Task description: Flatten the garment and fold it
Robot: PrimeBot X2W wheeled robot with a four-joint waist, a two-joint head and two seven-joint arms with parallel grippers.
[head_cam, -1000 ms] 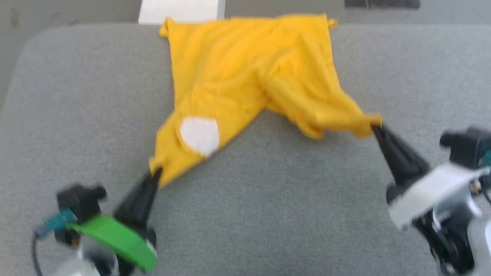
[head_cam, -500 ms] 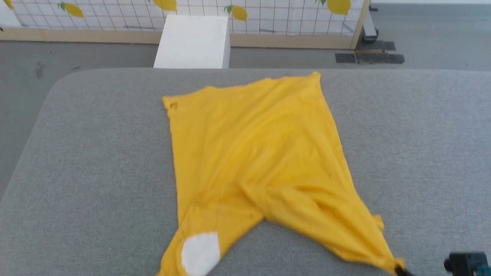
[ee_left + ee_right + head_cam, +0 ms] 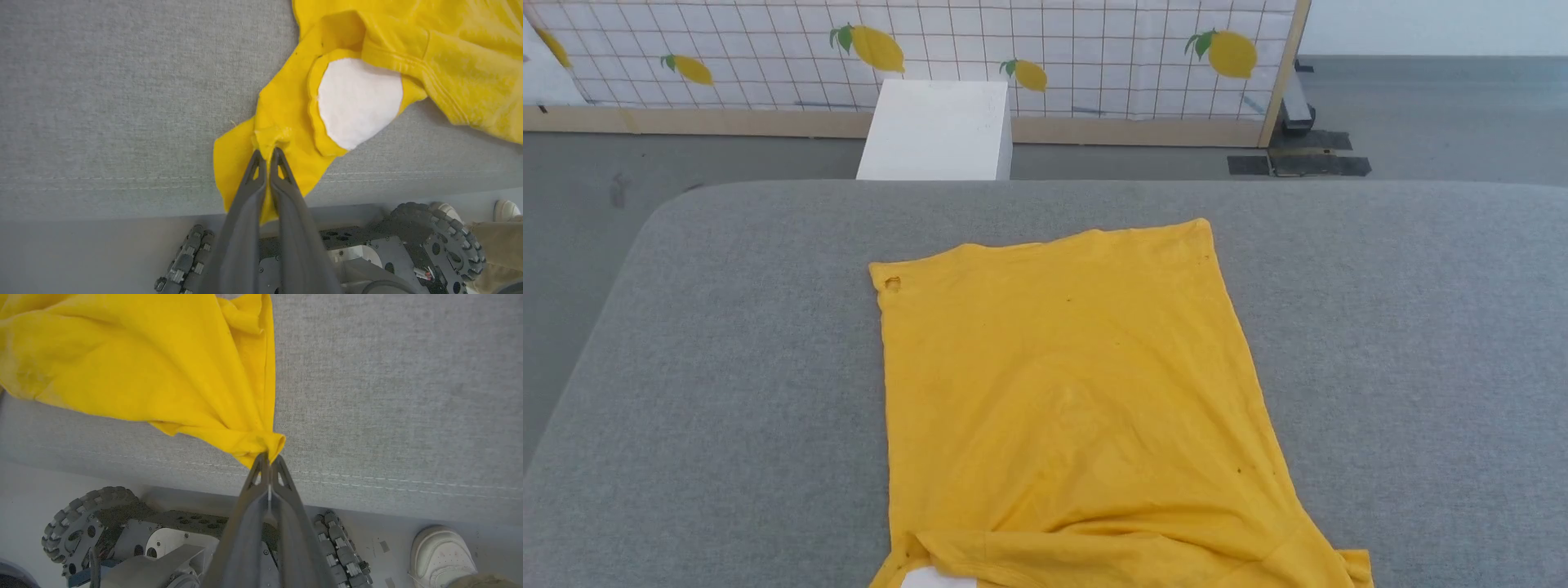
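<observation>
The garment (image 3: 1070,392), a bright yellow T-shirt, lies stretched flat down the middle of the grey padded table (image 3: 1405,343), plain side up, its far hem square and its near end bunched at the picture's bottom. In the left wrist view my left gripper (image 3: 266,152) is shut on a yellow corner of the garment (image 3: 286,122) next to a white patch (image 3: 359,100), near the table's front edge. My right gripper (image 3: 269,457) is shut on a gathered corner of the garment (image 3: 163,363), also over the front edge.
A white box (image 3: 935,131) stands on the floor beyond the table, before a lemon-print screen (image 3: 1045,49). Below the front edge are my wheeled base (image 3: 94,522) and a person's white shoe (image 3: 443,551).
Both grippers have drawn the garment toward the table's near edge, stretching it flat. The head camera has tilted up, so the grippers have left its picture.
</observation>
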